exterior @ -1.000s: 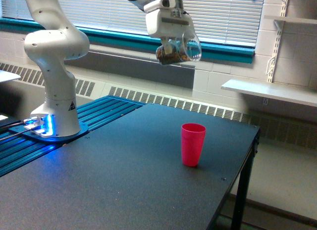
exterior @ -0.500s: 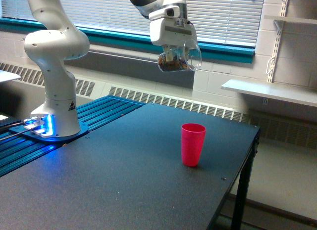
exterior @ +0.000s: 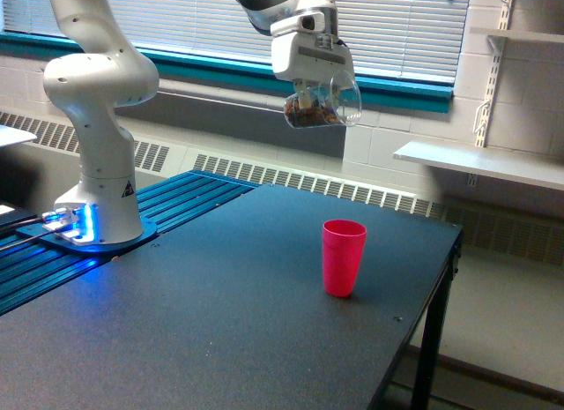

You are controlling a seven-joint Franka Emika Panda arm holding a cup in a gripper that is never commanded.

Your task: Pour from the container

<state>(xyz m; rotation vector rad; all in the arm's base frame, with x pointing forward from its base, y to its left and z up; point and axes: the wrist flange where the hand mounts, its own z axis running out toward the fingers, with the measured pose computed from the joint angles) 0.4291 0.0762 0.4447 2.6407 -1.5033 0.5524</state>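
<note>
The gripper (exterior: 310,91) is clamped on the cup (exterior: 324,101), a clear handled one with brownish contents settled in its lower side. Over the last second the pair has barely moved, and the cup has kept roughly the same tilt, its mouth facing the right. Nothing appears to have spilled yet.

Well below the gripper, slightly to the right of it, the pink tumbler (exterior: 343,257) stands upright on the table (exterior: 220,322), unmoved. I judge this as a pause: the cup is almost still above the tumbler but is too high to pour cleanly.
</note>
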